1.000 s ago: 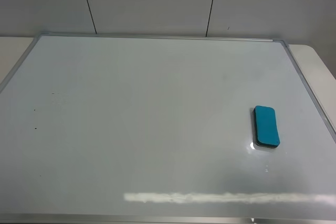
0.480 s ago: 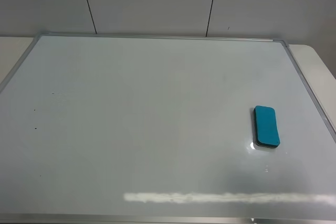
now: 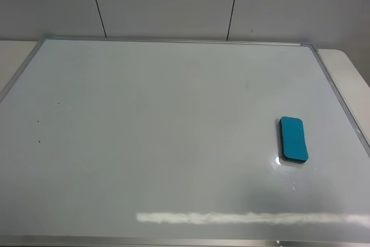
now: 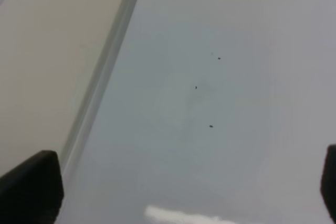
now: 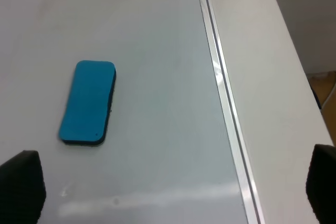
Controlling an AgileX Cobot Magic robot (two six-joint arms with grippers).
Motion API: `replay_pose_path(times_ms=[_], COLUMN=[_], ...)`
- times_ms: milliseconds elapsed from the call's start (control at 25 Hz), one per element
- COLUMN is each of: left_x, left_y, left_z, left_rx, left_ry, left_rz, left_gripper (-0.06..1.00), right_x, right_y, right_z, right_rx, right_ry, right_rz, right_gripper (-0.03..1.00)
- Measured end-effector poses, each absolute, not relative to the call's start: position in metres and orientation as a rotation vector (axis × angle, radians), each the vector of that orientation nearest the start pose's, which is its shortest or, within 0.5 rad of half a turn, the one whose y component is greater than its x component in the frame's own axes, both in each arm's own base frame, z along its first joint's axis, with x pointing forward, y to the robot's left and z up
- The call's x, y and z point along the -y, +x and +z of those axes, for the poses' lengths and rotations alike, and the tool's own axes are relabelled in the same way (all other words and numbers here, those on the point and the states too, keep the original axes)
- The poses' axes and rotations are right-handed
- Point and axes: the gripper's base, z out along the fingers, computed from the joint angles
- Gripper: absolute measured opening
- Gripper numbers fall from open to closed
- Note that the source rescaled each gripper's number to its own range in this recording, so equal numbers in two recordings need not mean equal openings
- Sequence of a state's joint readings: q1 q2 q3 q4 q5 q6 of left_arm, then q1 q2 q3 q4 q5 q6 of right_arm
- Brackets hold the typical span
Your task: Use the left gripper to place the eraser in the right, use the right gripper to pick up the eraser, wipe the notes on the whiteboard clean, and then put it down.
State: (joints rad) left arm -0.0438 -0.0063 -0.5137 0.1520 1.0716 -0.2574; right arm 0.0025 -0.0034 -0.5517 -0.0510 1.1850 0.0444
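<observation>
A teal eraser (image 3: 293, 139) with a dark underside lies flat on the right part of the whiteboard (image 3: 162, 131), near its right frame. It also shows in the right wrist view (image 5: 88, 102). The board looks wiped, with only a few tiny dark specks (image 3: 39, 141) near its left side, also seen in the left wrist view (image 4: 210, 126). No arm or gripper shows in the exterior view. My left gripper (image 4: 184, 182) is open and empty above the board's left edge. My right gripper (image 5: 173, 187) is open and empty.
The whiteboard's metal frame (image 3: 341, 105) runs along the right edge, also in the right wrist view (image 5: 226, 103). The beige tabletop (image 3: 352, 73) lies beyond it, and on the left (image 4: 47, 66). A panelled wall (image 3: 173, 1) stands behind.
</observation>
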Motion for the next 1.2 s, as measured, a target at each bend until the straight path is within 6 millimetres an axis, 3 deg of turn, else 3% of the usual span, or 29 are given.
replay_pose_path(times_ms=[1200], left_x=[-0.0125], left_y=[-0.0079], left_z=[0.2809], left_rx=[-2.013], left_ry=[-0.225], left_rz=[-0.008], left_gripper=[1.0], right_x=[0.0006], right_y=[-0.017], right_z=[0.2814], right_rx=[-2.113], right_ry=[-0.025], right_rz=[-0.019], right_gripper=[1.0])
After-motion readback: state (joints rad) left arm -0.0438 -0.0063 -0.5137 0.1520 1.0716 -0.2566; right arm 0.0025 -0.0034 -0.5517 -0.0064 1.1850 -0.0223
